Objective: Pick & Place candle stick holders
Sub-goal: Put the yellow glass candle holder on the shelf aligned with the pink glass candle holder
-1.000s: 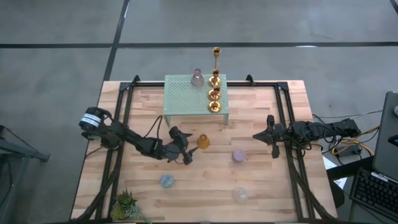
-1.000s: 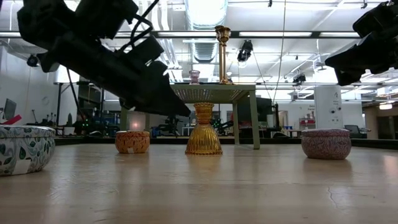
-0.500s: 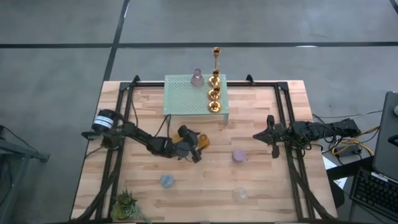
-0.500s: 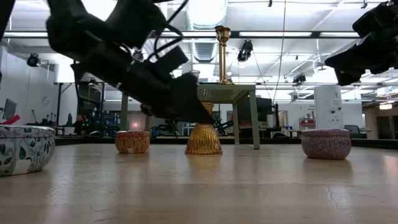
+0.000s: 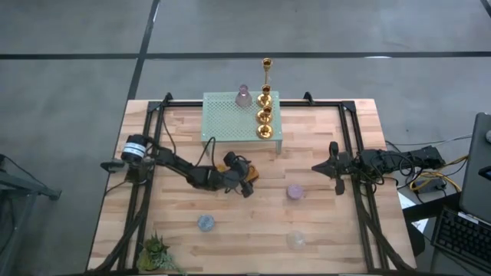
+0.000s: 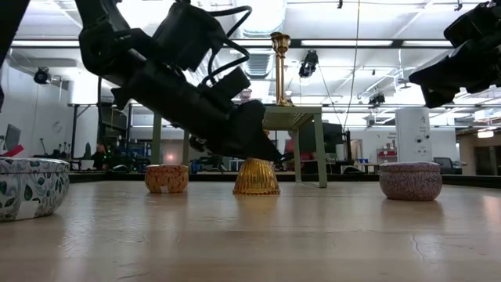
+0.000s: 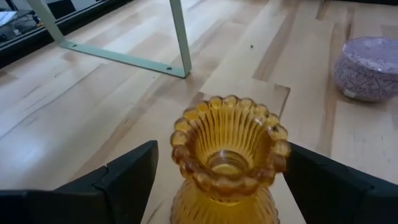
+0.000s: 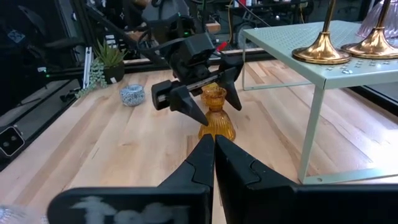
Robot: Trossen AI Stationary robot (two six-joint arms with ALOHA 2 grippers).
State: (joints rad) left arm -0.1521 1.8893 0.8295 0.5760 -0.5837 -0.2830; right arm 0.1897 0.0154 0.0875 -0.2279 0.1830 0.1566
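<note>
Mint-green perforated stand (image 5: 230, 119) at table's (image 5: 322, 230) far edge; spiky plant (image 5: 156, 251) at near-left corner.

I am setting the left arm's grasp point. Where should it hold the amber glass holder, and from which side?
Grip the narrow waist below the flared beaded rim of the amber holder, level from the left. It stands upright on the table, and the open left gripper already has a finger on each side.

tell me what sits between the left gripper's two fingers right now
The amber holder: the left wrist view shows its scalloped rim between the open left gripper's fingers, not yet pinched.
</note>
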